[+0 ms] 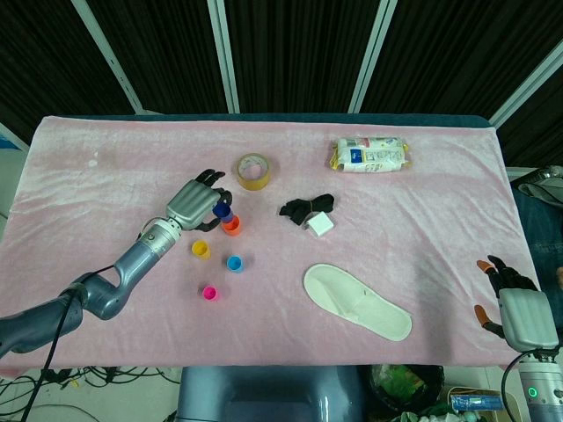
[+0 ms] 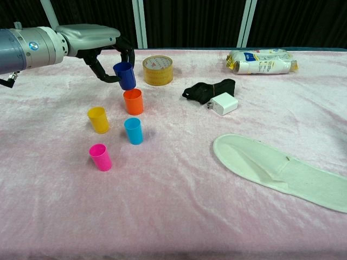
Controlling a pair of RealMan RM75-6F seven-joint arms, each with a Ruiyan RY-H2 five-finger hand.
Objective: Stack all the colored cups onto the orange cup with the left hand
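Note:
My left hand [image 1: 195, 201] [image 2: 103, 46] grips a dark blue cup [image 2: 125, 75] [image 1: 222, 212] and holds it in the air just above and slightly left of the orange cup [image 2: 133, 101] [image 1: 231, 225], which stands upright on the pink cloth. A yellow cup [image 2: 98, 119] [image 1: 201, 250], a light blue cup [image 2: 133, 130] [image 1: 235, 263] and a pink cup [image 2: 101, 157] [image 1: 210, 293] stand nearer the front. My right hand [image 1: 513, 305] hangs at the table's front right corner, its fingers apart and holding nothing.
A roll of tape [image 2: 157, 70] lies just behind the orange cup. A black strap [image 2: 208, 89] with a white charger [image 2: 224, 103], a white slipper [image 2: 279, 170] and a snack packet [image 2: 261, 60] lie to the right.

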